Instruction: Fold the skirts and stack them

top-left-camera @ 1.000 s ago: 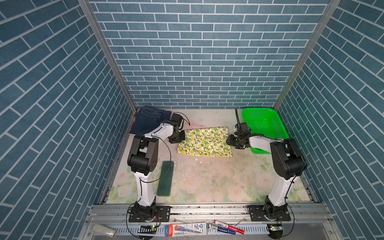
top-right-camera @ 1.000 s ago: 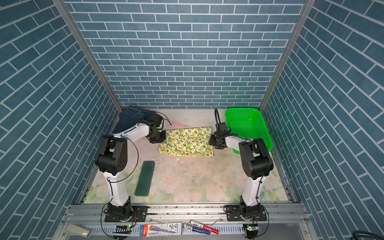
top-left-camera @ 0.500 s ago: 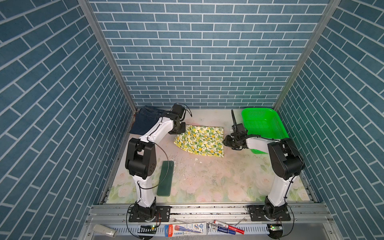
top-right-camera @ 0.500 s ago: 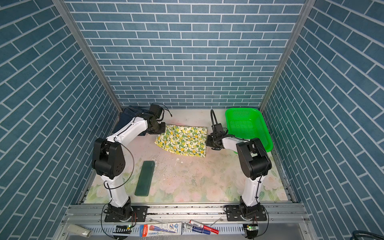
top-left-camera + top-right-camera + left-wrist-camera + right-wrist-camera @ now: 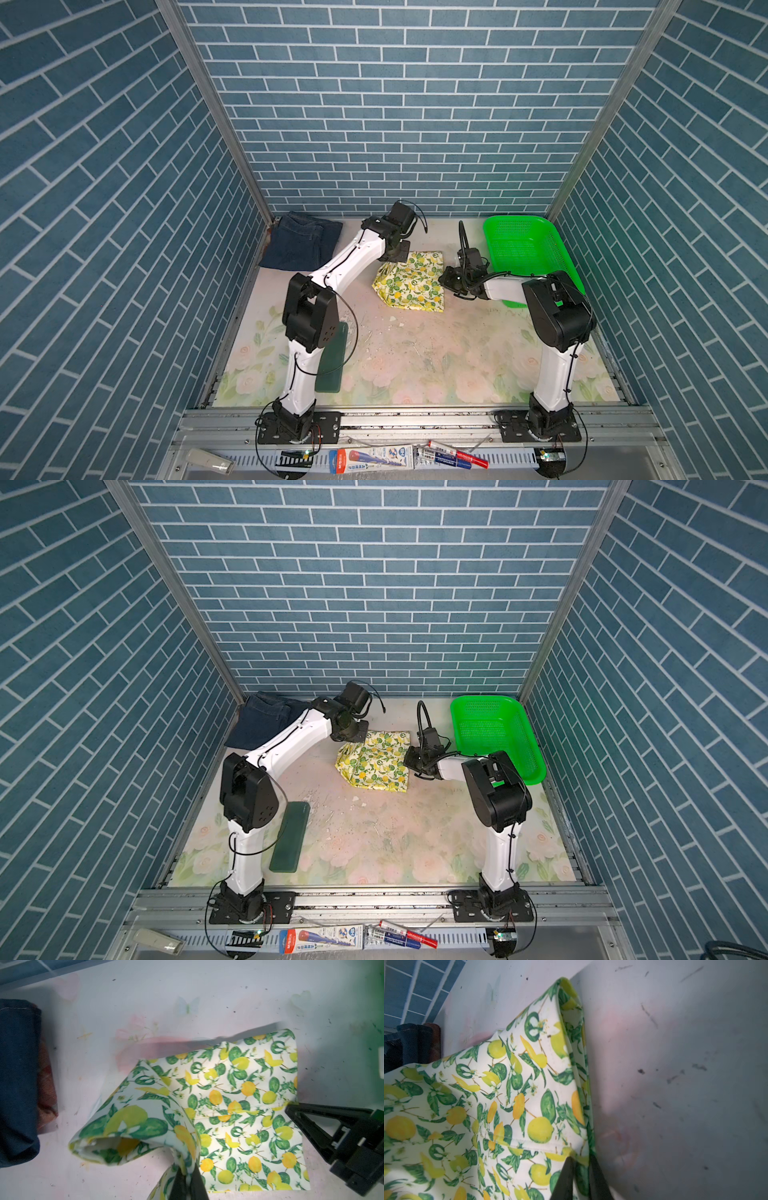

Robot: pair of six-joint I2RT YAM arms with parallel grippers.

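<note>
Now pinched at both ends: the lemon skirt (image 5: 411,280)

Firmly closed, my left gripper (image 5: 188,1180) has a bunched corner of the lemon skirt between its fingers. In the left wrist view the cloth rises from the table (image 5: 415,357) to the tips and curls into an open loop beside them. My right gripper (image 5: 581,1169) has narrowed onto the opposite edge, and the folded hem is squeezed between its two dark fingers.

In both top views the lemon skirt sits toward the back of the table, between my two wrists. Its left part is lifted and creased. Its right part is near the green basket (image 5: 515,219) but apart from it.

The denim skirt (image 5: 301,245) lies folded in the back left corner, well apart from the lemon one. The left wrist view shows a strip of the plaid skirt (image 5: 46,1084) sticking out from under the denim. A dark green pad (image 5: 289,837) lies near the front left, just beside my left arm.
</note>
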